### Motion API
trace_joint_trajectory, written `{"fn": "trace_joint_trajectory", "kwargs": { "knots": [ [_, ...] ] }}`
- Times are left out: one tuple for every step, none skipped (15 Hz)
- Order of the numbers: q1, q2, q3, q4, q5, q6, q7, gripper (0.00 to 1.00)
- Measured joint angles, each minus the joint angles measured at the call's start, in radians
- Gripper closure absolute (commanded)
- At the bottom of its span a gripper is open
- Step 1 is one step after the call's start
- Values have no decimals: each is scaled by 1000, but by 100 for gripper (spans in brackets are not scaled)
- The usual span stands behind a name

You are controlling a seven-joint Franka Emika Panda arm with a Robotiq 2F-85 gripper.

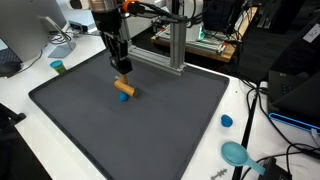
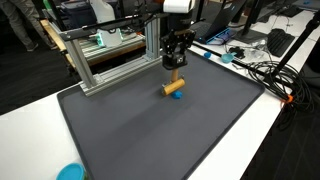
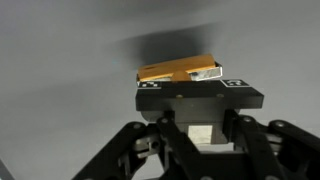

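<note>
My gripper (image 1: 121,68) hangs over the far middle of a dark grey mat (image 1: 160,135) and shows in both exterior views (image 2: 175,66). Its fingers look shut on the handle of a brown wooden tool (image 1: 123,86) held low over the mat (image 2: 150,135). The tool (image 2: 173,87) rests on or just above a small blue piece (image 1: 124,98) that lies on the mat (image 2: 177,97). In the wrist view the tool (image 3: 178,69) sticks out beyond the black fingertips (image 3: 200,96), slightly tilted, with grey mat around it.
An aluminium frame (image 1: 176,48) stands at the mat's far edge (image 2: 105,62). A blue cup (image 1: 58,67), a small blue cap (image 1: 227,121) and a teal round object (image 1: 236,153) sit on the white table around the mat. Cables lie at the table's side (image 2: 262,72).
</note>
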Motion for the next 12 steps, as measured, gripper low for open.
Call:
{"fn": "trace_joint_trajectory", "kwargs": {
  "knots": [
    [2,-9,0,5,-3,-26,-1,78],
    [5,-25,0,8,-8,-57,-3,78],
    [8,-45,0,8,-11,-82,-6,78],
    [11,-66,0,8,-11,-94,-13,78],
    [14,-86,0,8,-11,-95,-20,78],
    [17,-102,0,8,-11,-93,-25,78],
    [19,-113,0,9,-11,-91,-27,78],
    [19,-119,0,11,-11,-88,-28,78],
    [19,-120,0,12,-12,-83,-28,78],
    [19,-117,-2,13,-13,-77,-28,78],
    [19,-111,-5,14,-13,-69,-27,78],
    [19,-103,-9,15,-13,-58,-27,78]
  ]
}}
